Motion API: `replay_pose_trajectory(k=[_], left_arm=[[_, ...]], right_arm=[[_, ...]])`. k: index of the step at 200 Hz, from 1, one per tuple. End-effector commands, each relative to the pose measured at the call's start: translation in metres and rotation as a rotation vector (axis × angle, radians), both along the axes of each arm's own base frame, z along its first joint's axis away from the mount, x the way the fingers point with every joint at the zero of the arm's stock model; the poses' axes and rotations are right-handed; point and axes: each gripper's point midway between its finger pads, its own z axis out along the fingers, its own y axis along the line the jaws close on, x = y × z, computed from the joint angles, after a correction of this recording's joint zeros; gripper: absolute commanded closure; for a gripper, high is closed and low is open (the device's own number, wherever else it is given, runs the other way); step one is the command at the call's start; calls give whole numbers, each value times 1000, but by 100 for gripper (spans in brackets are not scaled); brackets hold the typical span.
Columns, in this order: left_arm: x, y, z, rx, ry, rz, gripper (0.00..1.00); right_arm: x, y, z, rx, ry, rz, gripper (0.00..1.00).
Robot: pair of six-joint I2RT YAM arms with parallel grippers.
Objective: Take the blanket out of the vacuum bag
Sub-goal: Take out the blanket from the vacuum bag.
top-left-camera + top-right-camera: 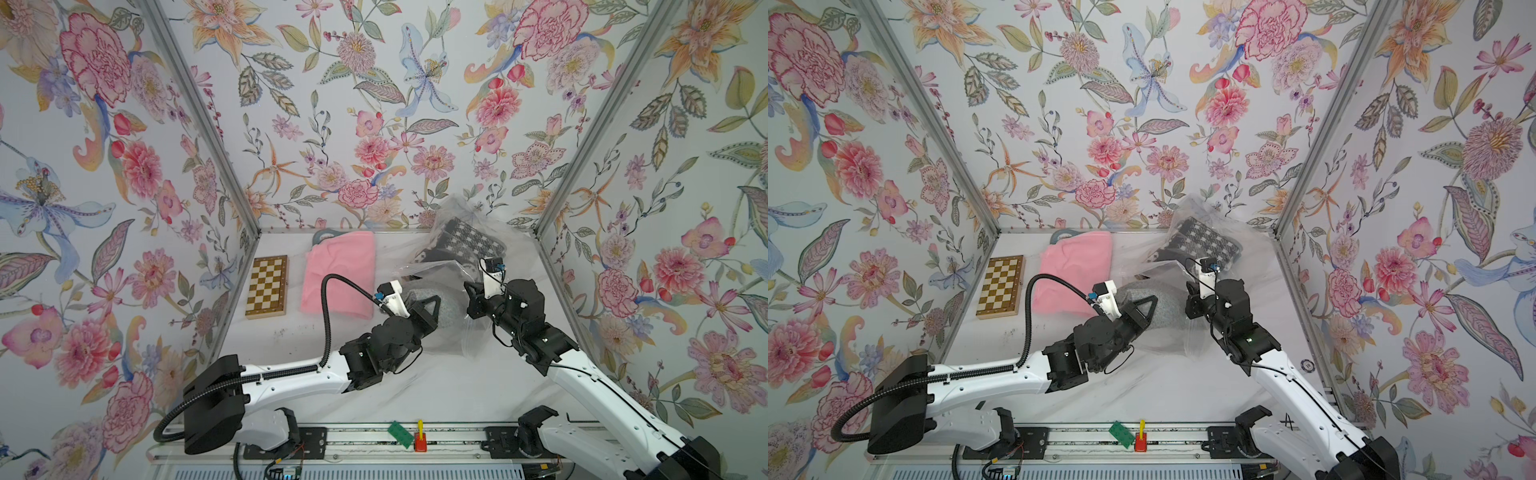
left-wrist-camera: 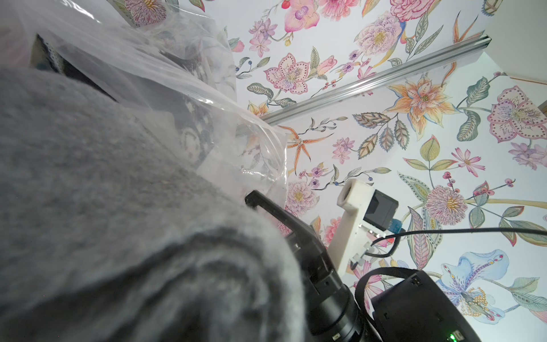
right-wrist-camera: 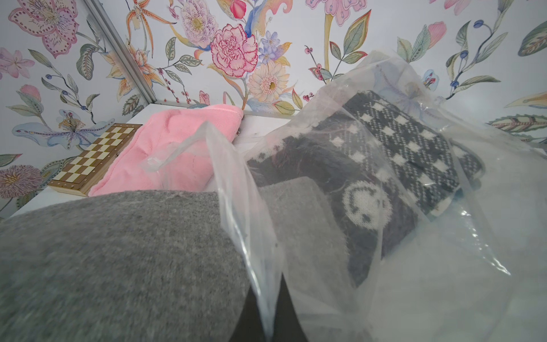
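The clear crinkly vacuum bag [image 1: 453,216] [image 1: 1183,212] lies at the back right of the table, its far end propped against the wall. Inside it are a black-and-white patterned knit [image 1: 469,243] [image 3: 399,148] and part of a grey blanket [image 1: 451,313] [image 3: 118,251], which sticks out of the bag's mouth. My left gripper [image 1: 432,309] [image 1: 1148,307] is shut on the grey blanket; in the left wrist view the blanket [image 2: 103,192] hides its jaws. My right gripper [image 1: 471,291] [image 3: 268,308] is shut on the bag's film edge [image 3: 236,192].
A folded pink blanket [image 1: 338,274] lies outside the bag at the back middle, with a chessboard [image 1: 266,286] to its left near the left wall. A green brick [image 1: 401,434] and a small red-and-yellow piece [image 1: 419,438] rest on the front rail.
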Motion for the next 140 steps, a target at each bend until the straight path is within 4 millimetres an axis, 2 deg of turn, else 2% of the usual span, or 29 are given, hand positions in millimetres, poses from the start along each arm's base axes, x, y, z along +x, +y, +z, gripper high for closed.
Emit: replay_pose_trajectory(k=[1, 41, 140], left_arm=[[-4, 14, 53, -61, -14, 41, 100], [-7, 46, 80, -77, -14, 105, 100], [-14, 167, 133, 18, -96, 400, 100]], right_arm=[[-1, -3, -16, -13, 50, -10, 100], [1, 3, -30, -13, 94, 9, 100], [-15, 16, -62, -12, 180, 33, 100]])
